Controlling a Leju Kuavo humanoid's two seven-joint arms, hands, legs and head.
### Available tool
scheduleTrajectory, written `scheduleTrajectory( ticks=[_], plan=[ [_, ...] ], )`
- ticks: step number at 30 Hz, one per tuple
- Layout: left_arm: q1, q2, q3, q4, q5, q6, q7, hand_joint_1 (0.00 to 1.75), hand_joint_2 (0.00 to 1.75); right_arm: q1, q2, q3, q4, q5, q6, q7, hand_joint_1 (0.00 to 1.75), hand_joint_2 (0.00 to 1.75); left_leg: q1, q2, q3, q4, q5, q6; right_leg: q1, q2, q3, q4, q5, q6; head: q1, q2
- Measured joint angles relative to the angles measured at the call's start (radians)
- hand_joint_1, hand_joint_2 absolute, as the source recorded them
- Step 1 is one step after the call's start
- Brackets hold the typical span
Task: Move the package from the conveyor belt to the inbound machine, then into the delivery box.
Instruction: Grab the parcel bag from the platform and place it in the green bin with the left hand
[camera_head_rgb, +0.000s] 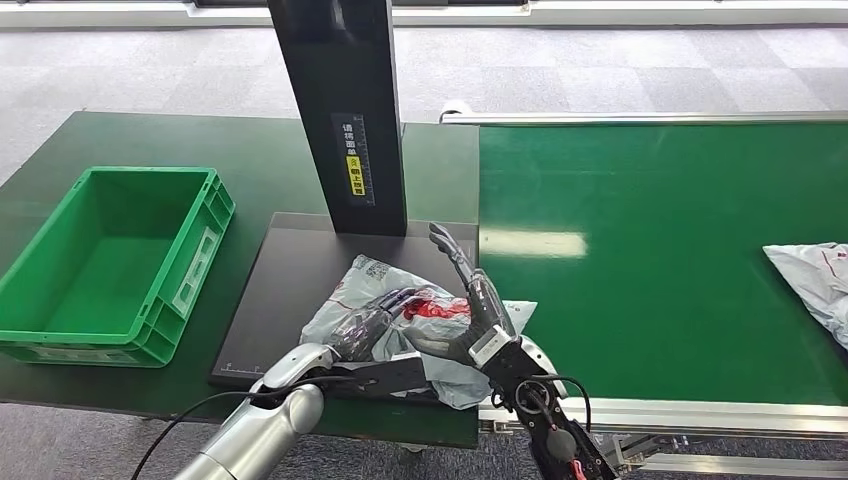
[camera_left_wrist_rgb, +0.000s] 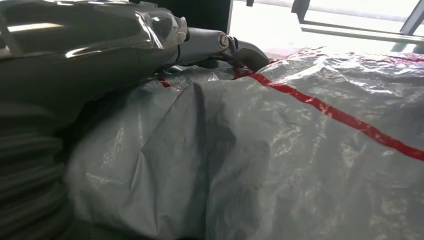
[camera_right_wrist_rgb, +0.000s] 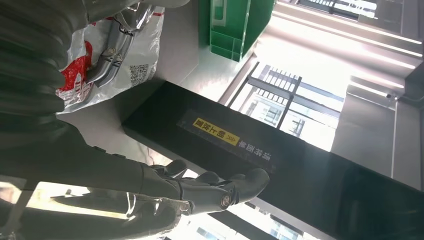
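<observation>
Both my hands are at the grey package (camera_head_rgb: 400, 325), which lies on the black plate (camera_head_rgb: 290, 300) of the inbound machine, at the plate's near right corner, with its right end hanging over the seam toward the conveyor belt (camera_head_rgb: 660, 250). From the head view, my left hand (camera_head_rgb: 375, 325) lies flat on top of the package, fingers stretched across its red print, pressing on it rather than wrapped round it. My right hand (camera_head_rgb: 470, 305) stands against the package's right side with fingers straight and spread, pointing away from me; it holds nothing. The machine's black post (camera_head_rgb: 340, 110) rises just behind the package. A green crate (camera_head_rgb: 190, 270) sits on the dark bench near its left edge, with nothing in it. Another grey bag (camera_head_rgb: 815, 275) lies at the belt's right edge.

At my left wrist, the crinkled package (camera_left_wrist_rgb: 275, 165) with its red stripe sits right under my fingers (camera_left_wrist_rgb: 200, 42), which lie along its top.

At my right wrist, my fingers (camera_right_wrist_rgb: 220, 187) are stretched out and apart, bare, beside the black post (camera_right_wrist_rgb: 300, 165) with its yellow label (camera_right_wrist_rgb: 217, 132). The package (camera_right_wrist_rgb: 140, 55) shows with my left fingers (camera_right_wrist_rgb: 115, 52) across it, the crate (camera_right_wrist_rgb: 235, 25) beyond.
</observation>
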Motion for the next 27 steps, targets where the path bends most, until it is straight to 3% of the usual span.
scheduleTrajectory(
  ticks=[7,8,11,12,16,23,27],
  plan=[
    [-0.016,-0.009,0.001,0.026,-0.004,0.008,-0.001,0.00,1.75,0.004,0.006,-0.023,-0.018,0.011,0.002,0.000,0.00,1.75,-0.001,-0.001,0.009,0.000,0.000,0.000,-0.001,-0.001,0.009,0.000,-0.001,0.001,0.000,0.000],
    [-0.018,-0.010,0.001,0.028,-0.005,0.008,-0.001,0.12,1.75,0.004,0.007,-0.025,-0.021,0.011,0.002,0.000,0.00,1.75,-0.001,-0.001,0.009,0.000,0.000,0.000,-0.001,-0.001,0.009,0.000,-0.001,0.001,0.000,0.000],
    [-0.022,-0.013,0.001,0.030,-0.006,0.008,-0.001,1.40,1.75,0.003,0.010,-0.026,-0.030,0.011,0.002,0.000,0.00,1.75,-0.001,-0.001,0.007,0.000,0.001,-0.001,-0.001,0.000,0.007,0.000,-0.001,0.001,0.000,0.000],
    [-0.023,-0.013,0.001,0.031,-0.007,0.008,-0.001,1.72,1.75,0.003,0.012,-0.027,-0.031,0.011,0.002,0.000,0.00,1.75,-0.001,-0.001,0.007,0.000,0.001,-0.001,-0.001,0.000,0.006,0.000,-0.001,0.001,0.000,0.000],
    [-0.020,-0.012,0.003,0.030,0.011,0.038,-0.022,1.75,1.75,0.008,0.014,-0.036,-0.039,0.013,0.007,0.000,0.00,1.75,-0.001,-0.001,0.005,0.000,0.001,-0.001,-0.001,0.000,0.003,0.000,0.000,0.001,0.000,0.000],
    [0.022,-0.013,0.050,-0.015,0.088,0.166,-0.066,1.75,1.75,0.049,0.013,-0.062,-0.055,-0.003,0.022,0.010,0.00,1.75,-0.001,0.002,-0.001,0.001,0.001,-0.001,-0.001,0.001,-0.005,0.000,0.000,0.001,0.000,0.000],
    [0.051,-0.014,0.082,-0.041,0.127,0.242,-0.074,1.75,1.75,0.071,0.015,-0.078,-0.064,-0.039,-0.021,0.047,0.00,1.75,-0.001,0.004,-0.005,0.001,0.001,-0.001,-0.001,0.003,-0.009,0.000,0.000,0.001,0.000,0.000]
  ],
)
